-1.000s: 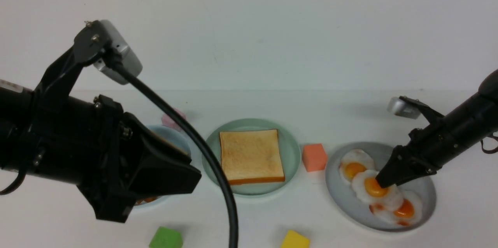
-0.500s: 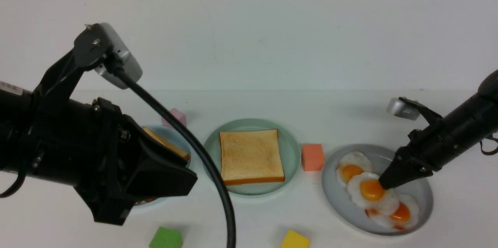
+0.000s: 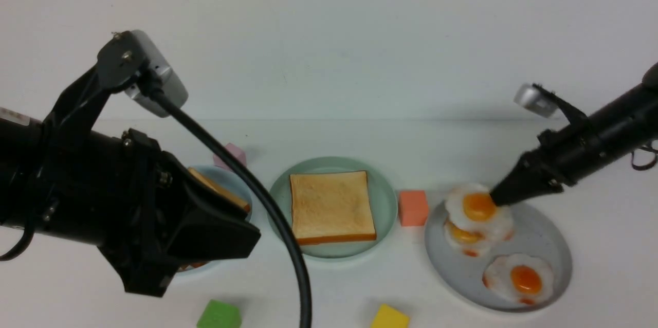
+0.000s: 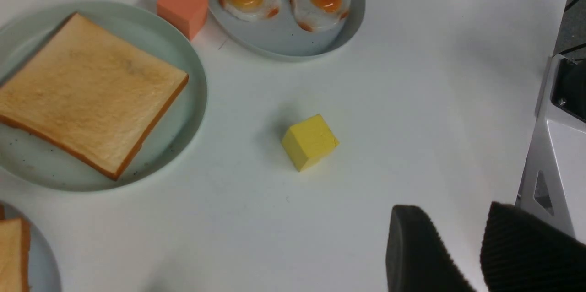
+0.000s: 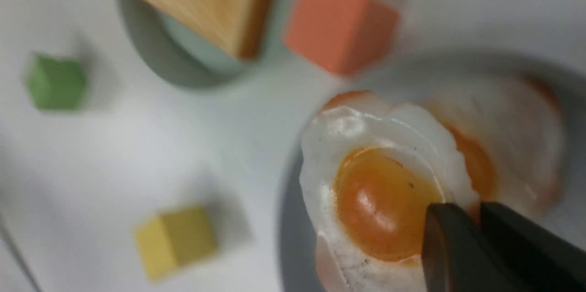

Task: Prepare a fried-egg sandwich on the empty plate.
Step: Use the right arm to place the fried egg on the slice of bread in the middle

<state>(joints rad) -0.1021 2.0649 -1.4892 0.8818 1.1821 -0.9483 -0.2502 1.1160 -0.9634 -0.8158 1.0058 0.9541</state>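
Note:
One golden toast slice (image 3: 331, 205) lies flat on the mint-green plate (image 3: 386, 199) at the table's middle. My right gripper (image 3: 496, 198) is shut on the edge of a fried egg (image 3: 477, 207) and holds it a little above the grey plate (image 3: 547, 235). In the right wrist view the fingers (image 5: 451, 246) pinch the egg's white (image 5: 380, 200) beside the yolk. Two more eggs (image 3: 518, 279) stay on the grey plate. My left gripper (image 4: 453, 219) is open and empty, above the bare table near the front edge.
A pale blue plate with stacked toast (image 3: 221, 190) sits at the left, half hidden behind my left arm. An orange cube (image 3: 414, 207) stands between the mint and grey plates. A yellow cube (image 3: 389, 316), a green cube (image 3: 219, 315) and a pink cube (image 3: 234, 154) lie around.
My right gripper has risen and moved left with the middle egg, lifting it off the grey plate. The other two eggs stayed. The left arm has barely moved.

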